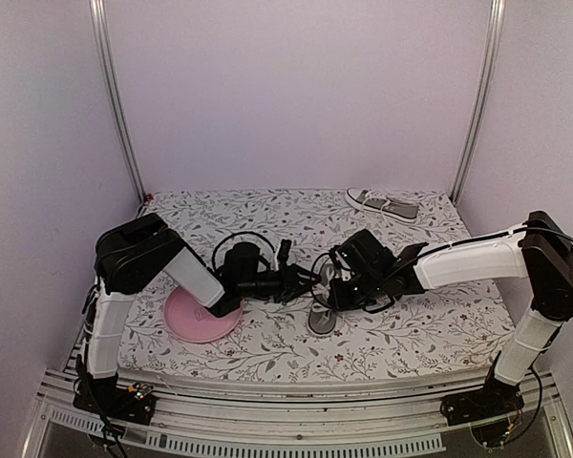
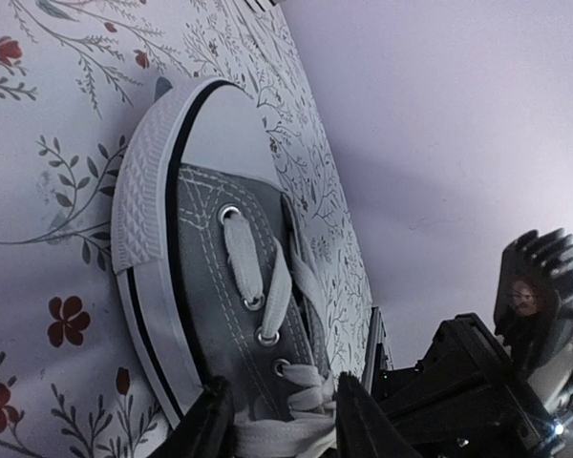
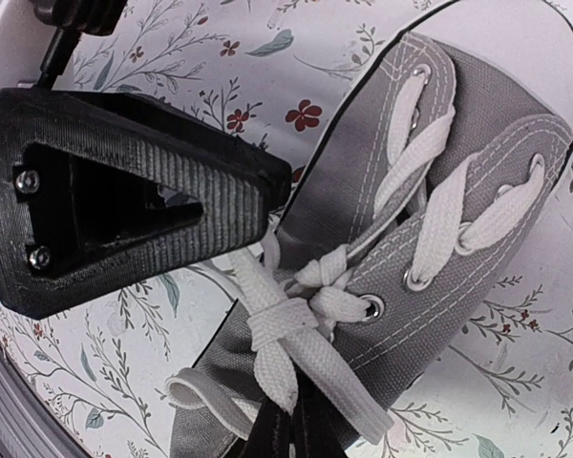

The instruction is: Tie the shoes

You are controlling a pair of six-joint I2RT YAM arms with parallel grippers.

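One grey shoe (image 1: 321, 317) with white laces lies mid-table between both grippers, toe towards the back. It fills the left wrist view (image 2: 210, 286) and the right wrist view (image 3: 477, 191). My right gripper (image 1: 336, 291) is at the shoe's tongue end, and in its wrist view (image 3: 288, 434) its jaws are shut on lace strands coming off a loose knot (image 3: 306, 305). My left gripper (image 1: 294, 281) has its jaws apart either side of a lace band (image 2: 285, 425) near the top eyelets. One of its fingers (image 3: 124, 181) sits beside the knot. The second shoe (image 1: 384, 204) lies at the back right.
A round pink plate (image 1: 193, 322) lies under the left arm's forearm at front left. The floral table cover (image 1: 411, 334) runs to white walls and metal frame posts (image 1: 119, 105) at the back and sides.
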